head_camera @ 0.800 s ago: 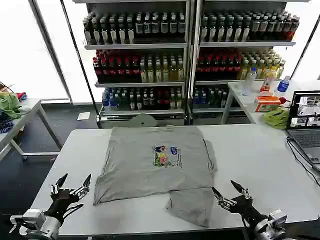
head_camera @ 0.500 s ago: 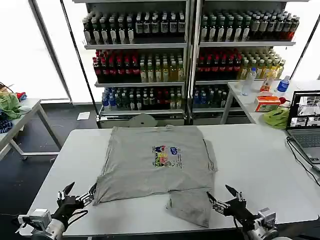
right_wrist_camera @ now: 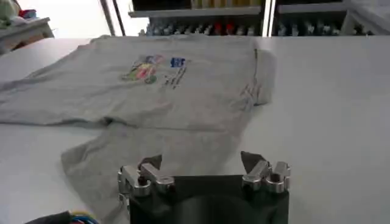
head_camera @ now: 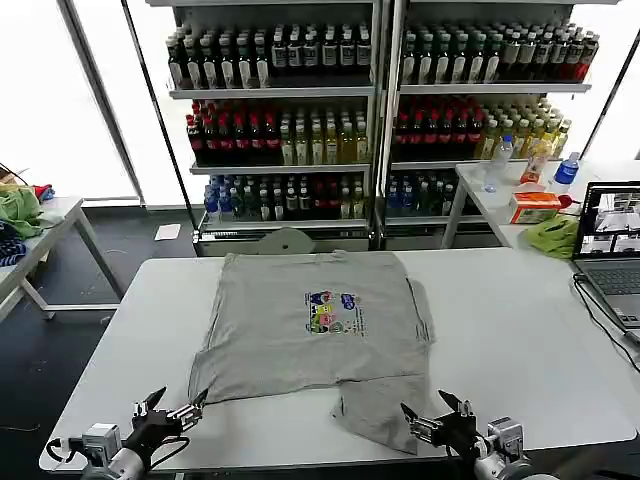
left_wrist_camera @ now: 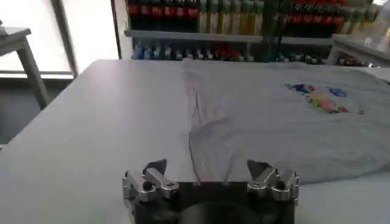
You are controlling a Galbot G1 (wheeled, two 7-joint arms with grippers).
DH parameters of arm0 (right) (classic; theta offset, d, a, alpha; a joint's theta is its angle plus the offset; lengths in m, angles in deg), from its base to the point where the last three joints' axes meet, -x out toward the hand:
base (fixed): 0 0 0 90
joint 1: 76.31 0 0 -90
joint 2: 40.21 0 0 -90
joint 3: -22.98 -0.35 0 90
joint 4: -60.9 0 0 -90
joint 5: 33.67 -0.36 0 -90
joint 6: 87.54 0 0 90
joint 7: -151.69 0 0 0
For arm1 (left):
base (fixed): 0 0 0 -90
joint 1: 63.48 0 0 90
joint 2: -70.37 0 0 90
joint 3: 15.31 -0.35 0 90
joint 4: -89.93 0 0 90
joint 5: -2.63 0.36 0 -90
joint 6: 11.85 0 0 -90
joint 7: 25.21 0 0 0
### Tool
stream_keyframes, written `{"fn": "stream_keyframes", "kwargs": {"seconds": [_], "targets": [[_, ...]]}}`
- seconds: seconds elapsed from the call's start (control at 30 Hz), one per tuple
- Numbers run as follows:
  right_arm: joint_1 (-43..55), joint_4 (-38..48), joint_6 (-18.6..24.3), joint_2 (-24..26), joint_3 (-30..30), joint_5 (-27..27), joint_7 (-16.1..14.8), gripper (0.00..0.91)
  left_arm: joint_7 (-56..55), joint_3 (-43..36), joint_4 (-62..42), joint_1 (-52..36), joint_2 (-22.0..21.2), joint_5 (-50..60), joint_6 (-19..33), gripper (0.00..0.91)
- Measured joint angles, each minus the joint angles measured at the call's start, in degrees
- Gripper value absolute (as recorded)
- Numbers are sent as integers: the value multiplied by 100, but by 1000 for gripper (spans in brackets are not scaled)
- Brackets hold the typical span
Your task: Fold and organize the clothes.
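One of the clothes, a light grey short-sleeved shirt (head_camera: 300, 330) with a small multicoloured chest print (head_camera: 332, 312), lies spread on the white table (head_camera: 520, 330). Its right side is folded inward, and a loose flap (head_camera: 378, 408) reaches toward the near edge. My left gripper (head_camera: 178, 402) hovers open at the near edge, just off the shirt's near left corner (left_wrist_camera: 201, 164), with nothing between its fingers (left_wrist_camera: 207, 165). My right gripper (head_camera: 428, 408) is open too, low over the flap's near right end (right_wrist_camera: 201, 159). The shirt (right_wrist_camera: 170, 91) stretches away ahead of it.
A laptop (head_camera: 612, 240) sits at the table's right edge with a cable trailing off it. Behind it, a side table holds a green cloth heap (head_camera: 552, 235) and an orange box (head_camera: 535, 206). Another table with green cloth (head_camera: 18, 210) stands far left. Bottle shelves (head_camera: 380, 100) fill the back.
Both grippers have sunk lower toward the near table edge and drifted inward, the left nearing the shirt's near left corner, the right nearing the flap. The shirt has not moved.
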Motion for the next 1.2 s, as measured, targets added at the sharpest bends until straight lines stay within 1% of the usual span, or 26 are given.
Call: {"fn": "stream_keyframes", "kwargs": {"seconds": [0.3, 0.37, 0.4, 0.47, 0.53, 0.57, 0.6, 0.83, 1.2], "targets": [[134, 103, -36, -61, 198, -76, 90, 0, -5, -138, -141, -103, -22, -88, -53, 907], [153, 126, -37, -56, 233, -101, 96, 0, -13, -145, -182, -130, -26, -97, -59, 736], [161, 139, -38, -54, 243, -114, 101, 0, -16, -145, -209, -147, -23, -108, -61, 534], [181, 156, -42, -47, 256, -147, 113, 0, -22, -144, -250, -162, -15, -140, -68, 363], [197, 166, -49, -42, 272, -170, 116, 0, -21, -142, -275, -168, -6, -169, -71, 91], [205, 174, -51, -41, 287, -180, 116, 0, -21, -143, -289, -169, -5, -180, -71, 60], [213, 181, -51, -40, 297, -183, 119, 0, -21, -145, -304, -175, -9, -187, -67, 10], [223, 210, -54, -23, 321, -204, 120, 0, -29, -202, -377, -211, -54, -207, -61, 10], [107, 147, 3, 59, 254, -228, 59, 0, 3, -184, -309, -34, -67, -245, -55, 20]]}}
